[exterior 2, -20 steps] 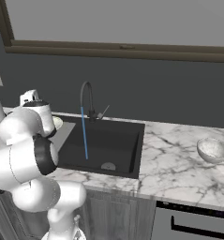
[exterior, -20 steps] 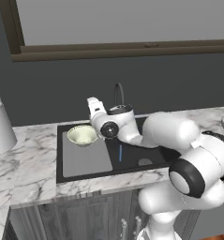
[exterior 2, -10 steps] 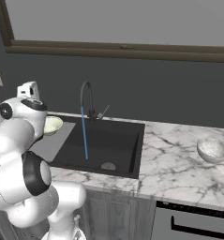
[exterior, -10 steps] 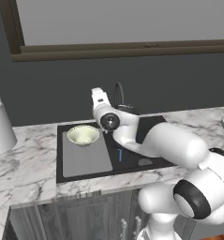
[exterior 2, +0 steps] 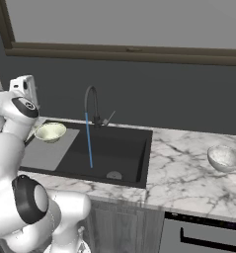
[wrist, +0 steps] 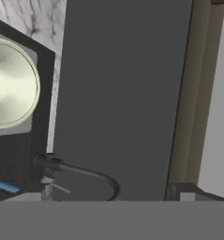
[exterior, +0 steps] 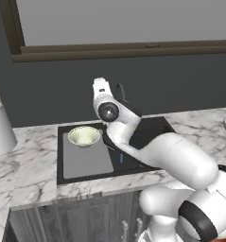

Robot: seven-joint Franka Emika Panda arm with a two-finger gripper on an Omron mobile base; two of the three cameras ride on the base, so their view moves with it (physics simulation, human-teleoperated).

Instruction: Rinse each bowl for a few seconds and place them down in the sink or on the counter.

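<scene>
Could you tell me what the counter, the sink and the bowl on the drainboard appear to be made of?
The counter looks like polished white marble, going by its grey veining. The sink appears to be matte black composite or coated metal, since it shows no glare. The bowl on the grey drainboard looks like glazed ceramic, pale cream with a soft sheen, though the render leaves this open.

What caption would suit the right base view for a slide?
Water runs from the faucet into the sink; one bowl sits on its drainboard, another bowl on the counter.

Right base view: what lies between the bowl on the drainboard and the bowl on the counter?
The black sink basin, with the faucet and its water stream, then bare marble counter up to the right bowl; left bowl.
</scene>
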